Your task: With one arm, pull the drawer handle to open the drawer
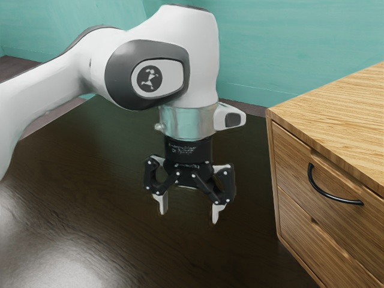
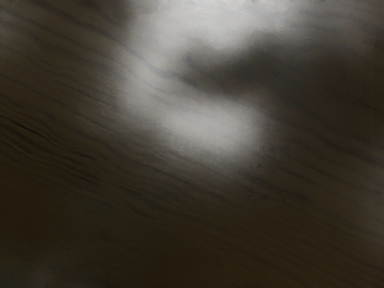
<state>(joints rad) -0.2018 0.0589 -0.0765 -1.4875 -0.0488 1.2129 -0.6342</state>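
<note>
The gripper (image 1: 189,214) hangs over the dark table (image 1: 72,210) with its jaws spread wide, holding nothing. The black drawer handle (image 1: 333,197) is at its 3 o'clock, well apart. It looks thin, hard and smooth. The middle looks best to grab.

White glossy arm (image 1: 72,66) with dark grey joint cap (image 1: 149,75), silver wrist ring (image 1: 186,123), and black hand (image 1: 189,211) with white fingertips (image 1: 163,207).
</note>
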